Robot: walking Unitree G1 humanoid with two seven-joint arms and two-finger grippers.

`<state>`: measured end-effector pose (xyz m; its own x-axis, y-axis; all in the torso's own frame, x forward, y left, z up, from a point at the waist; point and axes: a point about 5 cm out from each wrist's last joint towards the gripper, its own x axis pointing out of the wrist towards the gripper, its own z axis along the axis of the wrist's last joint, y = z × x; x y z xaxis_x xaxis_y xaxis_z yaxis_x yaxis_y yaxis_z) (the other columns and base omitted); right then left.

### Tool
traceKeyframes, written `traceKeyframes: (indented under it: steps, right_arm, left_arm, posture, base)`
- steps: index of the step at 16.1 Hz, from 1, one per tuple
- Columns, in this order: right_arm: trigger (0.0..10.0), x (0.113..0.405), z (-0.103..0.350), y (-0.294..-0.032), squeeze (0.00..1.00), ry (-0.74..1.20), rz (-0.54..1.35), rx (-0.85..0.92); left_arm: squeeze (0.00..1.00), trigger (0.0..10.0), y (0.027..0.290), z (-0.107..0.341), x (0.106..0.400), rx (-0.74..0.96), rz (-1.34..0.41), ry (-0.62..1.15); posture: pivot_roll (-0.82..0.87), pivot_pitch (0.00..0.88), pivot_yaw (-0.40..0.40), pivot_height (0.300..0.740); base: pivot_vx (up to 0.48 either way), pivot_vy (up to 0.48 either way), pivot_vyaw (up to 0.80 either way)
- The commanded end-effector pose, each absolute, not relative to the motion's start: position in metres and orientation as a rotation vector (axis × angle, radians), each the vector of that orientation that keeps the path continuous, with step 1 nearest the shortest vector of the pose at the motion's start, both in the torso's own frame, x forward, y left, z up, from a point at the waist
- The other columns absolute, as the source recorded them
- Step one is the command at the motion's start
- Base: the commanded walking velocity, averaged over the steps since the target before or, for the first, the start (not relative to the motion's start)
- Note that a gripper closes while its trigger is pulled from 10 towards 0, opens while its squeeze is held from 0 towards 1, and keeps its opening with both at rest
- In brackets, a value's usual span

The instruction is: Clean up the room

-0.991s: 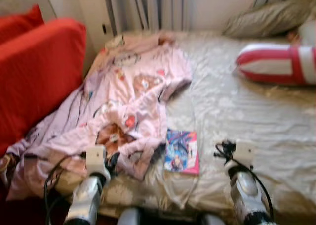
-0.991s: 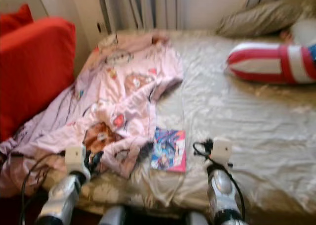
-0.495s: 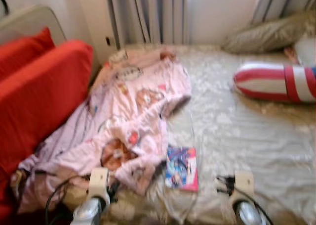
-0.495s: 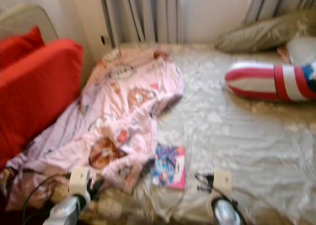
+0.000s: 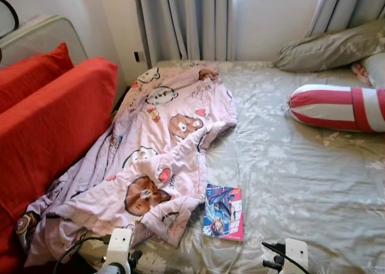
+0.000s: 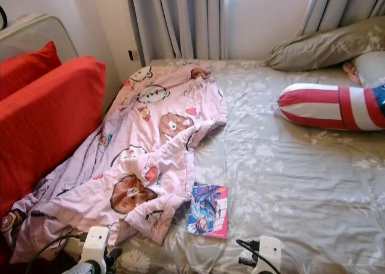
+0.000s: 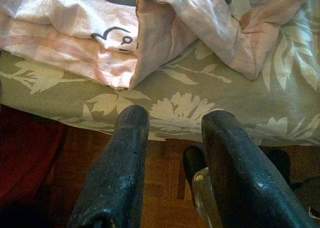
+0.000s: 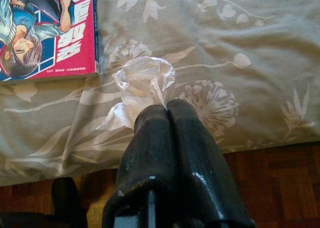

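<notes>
View now sharper and raised since earlier; right gripper (image 8: 167,107) jaws pinch a clear plastic scrap (image 8: 142,80) beside the comic book (image 5: 224,212); left gripper (image 7: 172,120) jaws apart over the bed (image 5: 301,171) edge.

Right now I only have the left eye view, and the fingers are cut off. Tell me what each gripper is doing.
Observer: The right gripper is shut, pinching a crumpled clear plastic wrapper above the bed sheet.
Operator: Place it against the comic book.
Observer: The wrapper is just off a corner of the comic book, not touching it, near the edge of the bed.
Operator: Now the left.
Observer: The left gripper is open and holds nothing. It is at the bed edge, just short of the pink blanket.
</notes>
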<state>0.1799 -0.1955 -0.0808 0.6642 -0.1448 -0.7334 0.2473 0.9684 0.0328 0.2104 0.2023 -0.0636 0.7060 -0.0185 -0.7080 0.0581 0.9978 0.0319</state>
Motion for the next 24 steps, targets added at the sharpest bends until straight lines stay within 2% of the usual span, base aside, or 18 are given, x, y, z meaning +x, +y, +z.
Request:
traceKeyframes:
  steps: [1, 7, 16, 20, 24]
  right_arm:
    - [10.0, 0.174, -0.084, -0.195, 0.0, 0.833, -0.23, 0.148]
    - [10.0, 0.172, -0.085, -0.197, 0.0, 0.839, -0.246, 0.176]
    - [10.0, 0.169, -0.087, -0.189, 0.0, 0.858, -0.205, 0.176]
    - [10.0, 0.162, -0.091, -0.186, 0.0, 0.885, -0.179, 0.155]
    - [10.0, 0.174, -0.085, -0.189, 0.0, 0.855, -0.177, 0.153]
  left_arm:
    - [0.0, 10.0, 0.202, -0.066, 0.207, 0.054, -0.037, 0.812]
    - [0.0, 10.0, 0.195, -0.072, 0.2, 0.06, -0.057, 0.848]
    - [0.0, 10.0, 0.205, -0.077, 0.187, 0.061, -0.024, 0.888]
    - [0.0, 10.0, 0.201, -0.08, 0.182, 0.059, -0.036, 0.904]
    - [0.0, 10.0, 0.197, -0.077, 0.19, 0.048, -0.033, 0.884]
  posture:
    - [0.02, 0.0, 0.035, 0.74]
    - [0.03, 0.0, 0.022, 0.74]
    - [0.01, 0.0, 0.028, 0.74]
    - [0.02, 0.0, 0.027, 0.74]
    - [0.0, 0.0, 0.019, 0.74]
  base:
    - [0.0, 0.0, 0.0]
    - [0.0, 0.0, 0.0]
    - [0.0, 0.0, 0.0]
    - [0.0, 0.0, 0.76]
    - [0.0, 0.0, 0.8]
